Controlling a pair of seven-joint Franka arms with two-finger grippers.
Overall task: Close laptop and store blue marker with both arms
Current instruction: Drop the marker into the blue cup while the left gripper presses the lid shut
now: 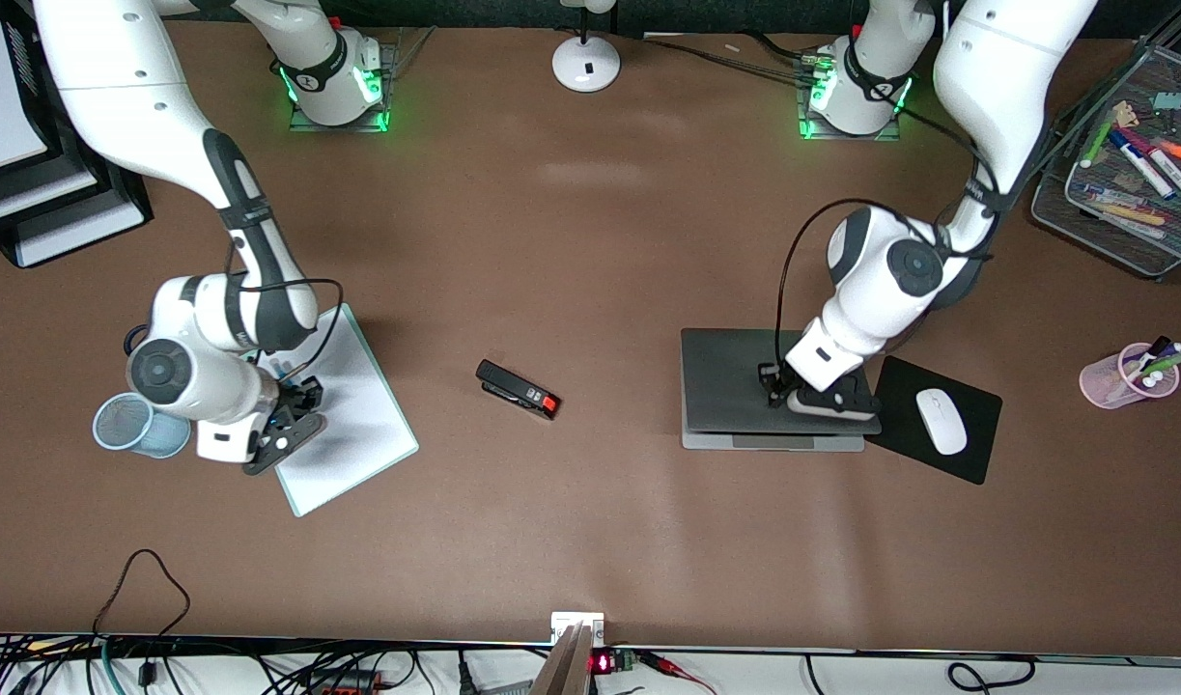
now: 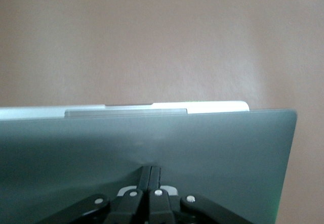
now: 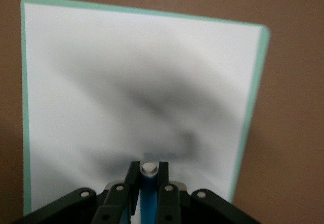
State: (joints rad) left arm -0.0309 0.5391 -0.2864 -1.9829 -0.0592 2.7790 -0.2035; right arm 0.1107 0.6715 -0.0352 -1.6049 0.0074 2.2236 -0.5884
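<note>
A: Left gripper pressing on laptop lid, fingers together — blunt pusher, likely. Lid nearly flat on base.

B: Right gripper over clipboard, clamped on blue marker, white tip out. Probably bound for mesh cup alongside.

A: Count: one laptop, one blue marker, one clipboard, one stapler, one mouse, two cups.
</note>
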